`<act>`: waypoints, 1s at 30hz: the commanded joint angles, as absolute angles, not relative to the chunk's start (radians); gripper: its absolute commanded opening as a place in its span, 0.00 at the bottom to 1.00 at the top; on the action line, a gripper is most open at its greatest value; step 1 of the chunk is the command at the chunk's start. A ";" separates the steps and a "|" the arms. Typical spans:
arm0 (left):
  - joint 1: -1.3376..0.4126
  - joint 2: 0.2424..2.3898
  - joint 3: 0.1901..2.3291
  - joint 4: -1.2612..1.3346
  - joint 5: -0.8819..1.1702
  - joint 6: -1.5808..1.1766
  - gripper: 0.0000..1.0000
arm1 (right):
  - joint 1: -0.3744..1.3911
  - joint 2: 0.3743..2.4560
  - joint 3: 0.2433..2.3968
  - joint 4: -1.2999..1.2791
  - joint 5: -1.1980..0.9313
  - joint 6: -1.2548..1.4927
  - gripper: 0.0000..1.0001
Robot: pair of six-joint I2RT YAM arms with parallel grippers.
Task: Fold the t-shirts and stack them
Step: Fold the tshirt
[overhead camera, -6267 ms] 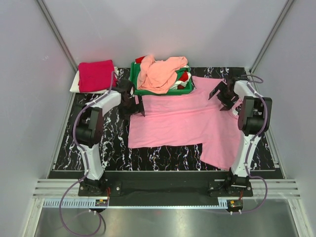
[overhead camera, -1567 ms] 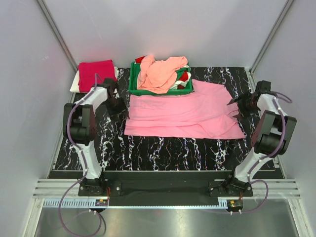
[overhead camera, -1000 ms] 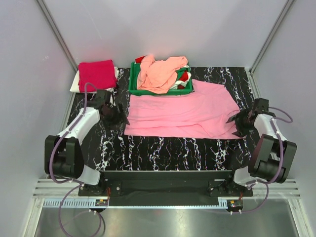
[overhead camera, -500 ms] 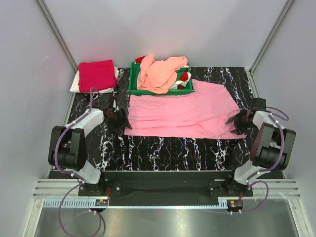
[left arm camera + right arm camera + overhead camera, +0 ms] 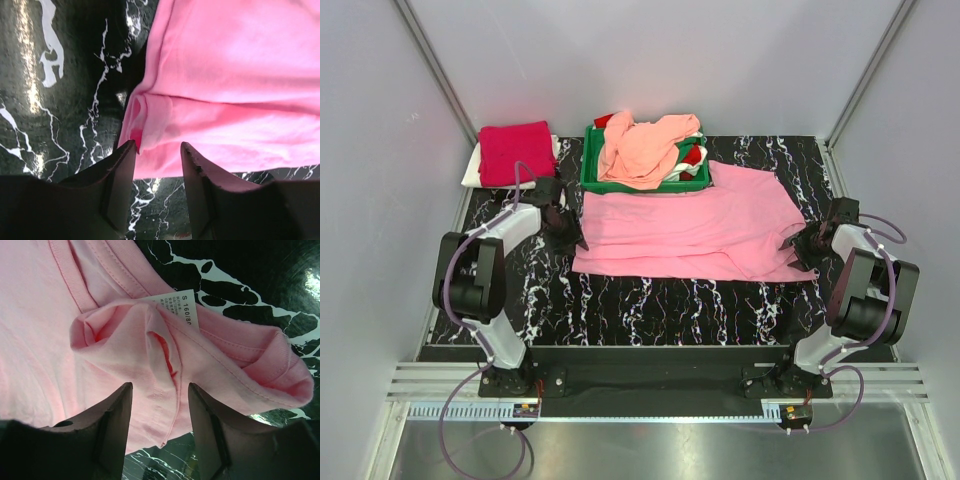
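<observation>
A bubblegum pink t-shirt lies folded into a long band across the middle of the black marble table. My left gripper is at its left end. In the left wrist view the jaws stand apart, straddling the rolled corner of the pink t-shirt without pinching it. My right gripper is at the shirt's right end. There its jaws are open around bunched pink cloth just below the white neck label. More t-shirts sit at the back.
A green tray at the back centre holds a crumpled peach t-shirt and bits of crimson cloth. A folded crimson t-shirt rests on a white one at the back left. Bare marble lies in front of the pink shirt.
The pink shirt, spread out earlier, is now a folded band. In the last second the left gripper moved right onto its left end and both pairs of jaws narrowed around the cloth.
</observation>
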State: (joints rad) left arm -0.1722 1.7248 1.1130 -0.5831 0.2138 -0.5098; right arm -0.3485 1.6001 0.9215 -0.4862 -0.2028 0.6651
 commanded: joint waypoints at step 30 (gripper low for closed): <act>-0.089 2.010 1.551 -0.787 0.284 -0.627 0.37 | -0.359 1.595 1.006 -0.503 -0.264 0.630 0.55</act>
State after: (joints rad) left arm -0.1123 2.0094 1.5314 -0.7414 0.2241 -0.5900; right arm -0.3546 1.6173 0.9546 -0.4774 -0.2317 0.6437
